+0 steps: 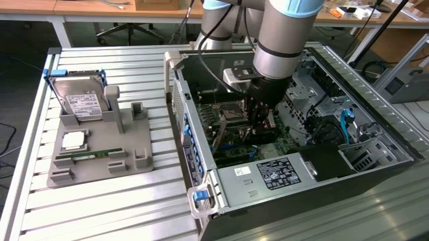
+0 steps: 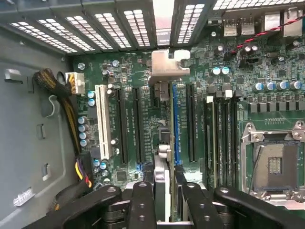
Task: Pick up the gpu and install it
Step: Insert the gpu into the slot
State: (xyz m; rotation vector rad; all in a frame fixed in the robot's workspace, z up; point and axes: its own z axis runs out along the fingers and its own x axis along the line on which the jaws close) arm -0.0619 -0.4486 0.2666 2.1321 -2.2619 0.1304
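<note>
The black gripper (image 2: 163, 200) fingers (image 2: 142, 202) sit nearest the wrist camera, partly closed on the gpu (image 2: 162, 143) — the card stands edge-on between the jaws, its silver bracket (image 2: 167, 62) at the far end by the case's rear slots. Just beside it runs the blue expansion slot (image 2: 177, 124) — on the green motherboard (image 2: 133, 71) inside the open PC case (image 1: 375, 105).
</note>
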